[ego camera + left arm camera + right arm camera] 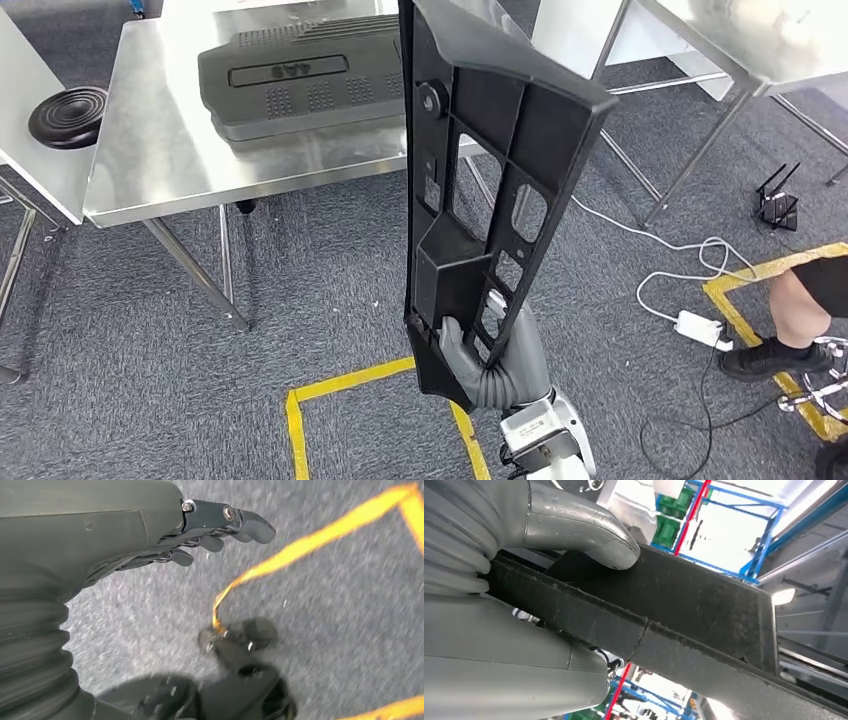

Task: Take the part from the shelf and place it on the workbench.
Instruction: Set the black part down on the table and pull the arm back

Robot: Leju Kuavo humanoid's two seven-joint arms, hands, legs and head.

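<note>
A long black plastic part (480, 190) with cut-out openings stands upright in front of me, gripped at its lower end by my right hand (490, 365). In the right wrist view the thumb (584, 527) presses on the part's black edge (684, 615). The steel workbench (160, 150) lies ahead at the left, with a black ribbed cover (300, 75) lying on it. My left hand (200, 535) hangs over the grey carpet, fingers stretched out and holding nothing.
A black round disc (68, 115) sits on a white surface at the far left. More steel tables (740, 50) stand at the right. Yellow floor tape (340, 385), white cables with a power strip (700, 327) and a person's leg (800, 310) are on the floor.
</note>
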